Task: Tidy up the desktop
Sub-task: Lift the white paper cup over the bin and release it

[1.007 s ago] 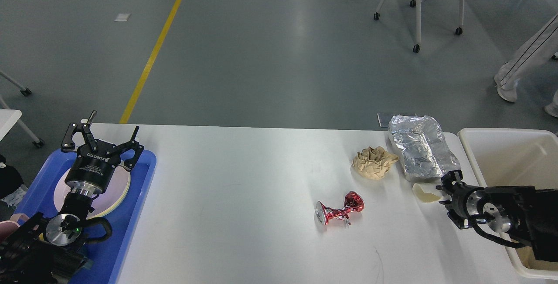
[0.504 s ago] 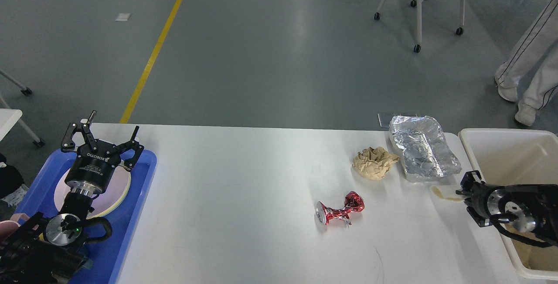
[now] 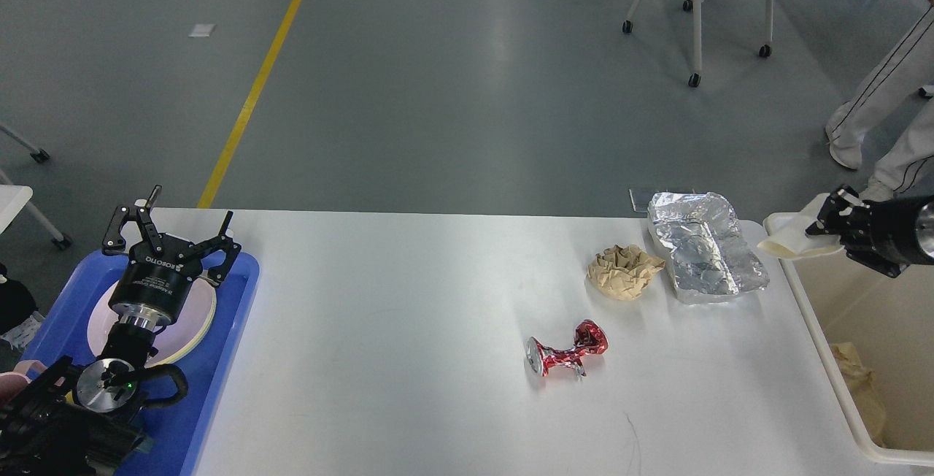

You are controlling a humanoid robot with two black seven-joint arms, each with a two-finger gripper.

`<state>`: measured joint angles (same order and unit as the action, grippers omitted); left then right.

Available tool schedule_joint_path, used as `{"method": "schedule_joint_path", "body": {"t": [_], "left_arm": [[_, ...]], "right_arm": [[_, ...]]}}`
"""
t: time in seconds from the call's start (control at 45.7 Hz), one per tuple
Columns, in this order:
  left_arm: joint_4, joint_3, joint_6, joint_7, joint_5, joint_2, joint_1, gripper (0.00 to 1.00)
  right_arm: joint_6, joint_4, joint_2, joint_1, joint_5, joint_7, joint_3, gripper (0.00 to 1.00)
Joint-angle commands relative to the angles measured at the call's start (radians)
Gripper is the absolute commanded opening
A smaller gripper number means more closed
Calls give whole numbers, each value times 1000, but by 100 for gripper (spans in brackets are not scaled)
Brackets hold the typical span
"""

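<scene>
The white desktop (image 3: 408,330) filled the lower middle of the head view, set between a blue tray (image 3: 219,359) at its left end and a cream-white bin (image 3: 810,301) at its right end. On its right half lay a crushed red drink can (image 3: 567,353), and beyond it a crumpled tan paper ball (image 3: 624,271) just beside a crinkled aluminium foil container (image 3: 702,246) at the far edge. The pale scrap (image 3: 792,242) that half a second earlier had lain on the desktop below the foil container was gone from that spot; it now hung in the air over the bin's far left corner, pinched in the right gripper (image 3: 832,222). That gripper had risen from low by the desktop's right edge and reached in from the right side of the view. Some tan crumpled paper (image 3: 857,381) lay inside the bin. The left gripper (image 3: 169,231) had not moved: it stood over the blue tray with its fingers spread wide, holding nothing, above a pale pink plate (image 3: 193,323) resting in the tray. Beyond the table, a person's white-trousered legs (image 3: 886,104) stood on the grey floor.
</scene>
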<state>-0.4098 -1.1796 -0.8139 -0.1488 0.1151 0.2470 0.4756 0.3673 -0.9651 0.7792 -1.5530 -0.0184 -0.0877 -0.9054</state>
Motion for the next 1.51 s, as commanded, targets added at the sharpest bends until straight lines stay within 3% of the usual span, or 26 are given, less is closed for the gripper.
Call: {"method": "schedule_joint_path", "body": {"t": [0.0, 0.219, 0.416, 0.591, 0.744, 0.898, 1.029, 1.27, 1.489], "left_arm": [[0, 0, -1, 0, 0, 0, 1, 98], [0, 0, 1, 0, 0, 0, 0, 98], [0, 0, -1, 0, 0, 0, 0, 98], [0, 0, 1, 0, 0, 0, 0, 98], [0, 0, -1, 0, 0, 0, 0, 98], [0, 0, -1, 0, -2, 0, 0, 98], [2, 0, -1, 0, 0, 0, 0, 98], [2, 0, -1, 0, 0, 0, 0, 98], [2, 0, -1, 0, 0, 0, 0, 98]], "right_arm": [[77, -130, -57, -199, 100, 3, -9, 0], [136, -362, -260, -374, 152, -3, -61, 0], [133, -414, -431, -438, 152, -9, -104, 0], [122, -403, -439, -415, 150, -9, -99, 0], [122, -377, -344, -354, 152, -7, -109, 0], [117, -288, -222, -282, 152, -4, -107, 0], [72, -126, -161, -159, 152, -4, -110, 0], [-172, 156, -141, 160, 135, -4, -96, 0], [-297, 471, -179, 485, 132, 0, -93, 0]]}}
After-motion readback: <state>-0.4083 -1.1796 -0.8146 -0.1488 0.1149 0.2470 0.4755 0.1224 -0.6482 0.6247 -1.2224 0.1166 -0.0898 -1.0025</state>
